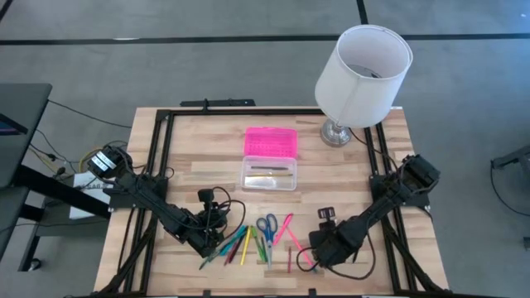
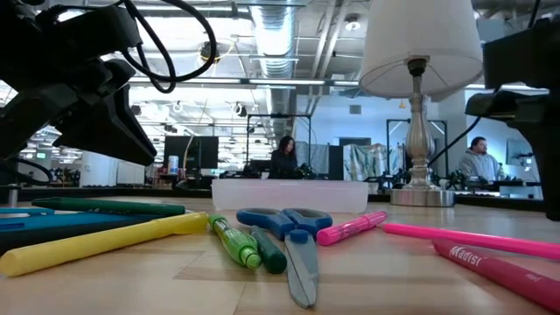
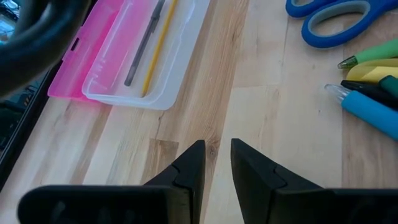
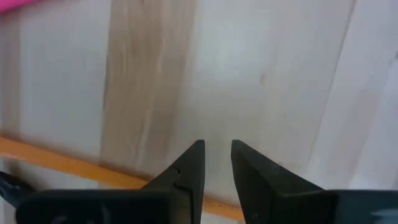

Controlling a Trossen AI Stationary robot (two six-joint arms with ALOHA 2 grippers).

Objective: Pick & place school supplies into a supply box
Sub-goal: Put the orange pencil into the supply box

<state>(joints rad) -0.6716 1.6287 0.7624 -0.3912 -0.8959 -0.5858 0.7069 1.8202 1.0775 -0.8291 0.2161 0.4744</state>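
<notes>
Over the pens (image 1: pixel 240 244) — left end effector (image 1: pixel 217 244) low, slightly parted, empty | right end effector (image 1: pixel 319 252) likewise — empty

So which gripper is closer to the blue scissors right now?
Left, by a small margin. The left gripper sits over the pen pile just left of the scissors; the right gripper is farther off, to their right and nearer the table's front edge.

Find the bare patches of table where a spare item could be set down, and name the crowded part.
Bare: left of the supply box, and between the box and the lamp. Crowded: the near edge, where pens and scissors lie between both grippers.
</notes>
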